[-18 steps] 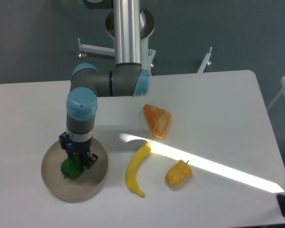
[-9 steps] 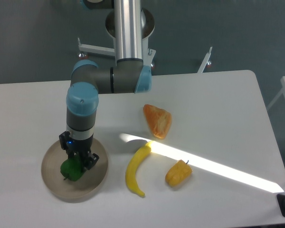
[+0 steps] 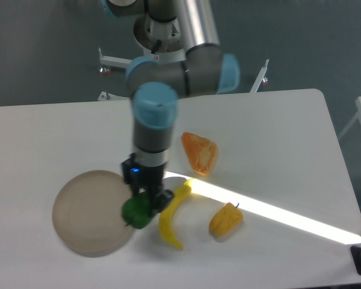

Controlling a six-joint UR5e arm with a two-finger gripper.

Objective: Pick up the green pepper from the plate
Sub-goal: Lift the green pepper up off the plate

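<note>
My gripper [image 3: 145, 201] is shut on the green pepper [image 3: 136, 211], a small glossy dark-green bell pepper. It holds the pepper in the air over the right rim of the plate [image 3: 87, 211], between the plate and the long yellow banana [image 3: 172, 214]. The round beige plate has nothing on it. The fingertips are partly hidden behind the pepper.
A long yellow curved banana lies just right of the gripper. A small yellow-orange pepper [image 3: 225, 219] lies further right. An orange-brown piece of bread lies behind them. A bright strip of sunlight crosses the white table [image 3: 277, 150]. The table's right edge is near the frame's right side.
The arm has lifted the green pepper off the plate and carried it to the right, to the plate's right rim. The plate now holds nothing.
</note>
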